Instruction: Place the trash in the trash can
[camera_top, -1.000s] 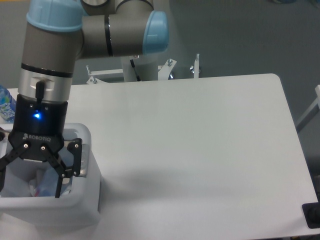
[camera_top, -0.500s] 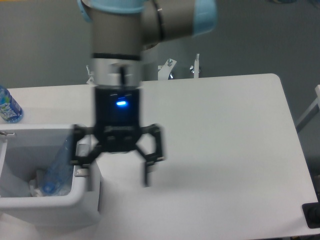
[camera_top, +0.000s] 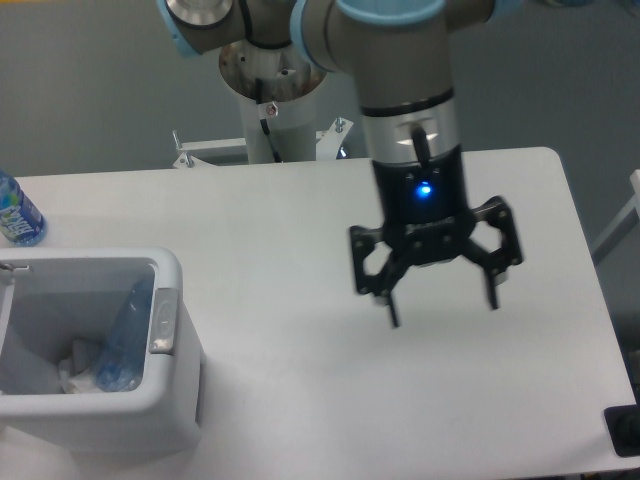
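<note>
The gripper (camera_top: 441, 310) hangs over the right half of the white table (camera_top: 290, 230), its jaws spread wide with nothing between them; a blue light glows on its black body. The trash lies well apart from it, far to the left, inside the trash can (camera_top: 172, 400); the slim clear bottle (camera_top: 122, 340) leans tilted against the bin's right inner wall, its lower end down among the contents; the crumpled whitish wrapper (camera_top: 72, 365) sits at the bin's bottom, just beside and touching the bottle's lower end. The trash can is white with rounded corners and stands at the table's near left corner; a grey latch tab (camera_top: 163, 320) sits on its right rim. A blue-tinted bottle (camera_top: 15, 212) with a blue label stands upright at the table's left edge, behind the bin and apart from it; the writing on its label is too small to read.
</note>
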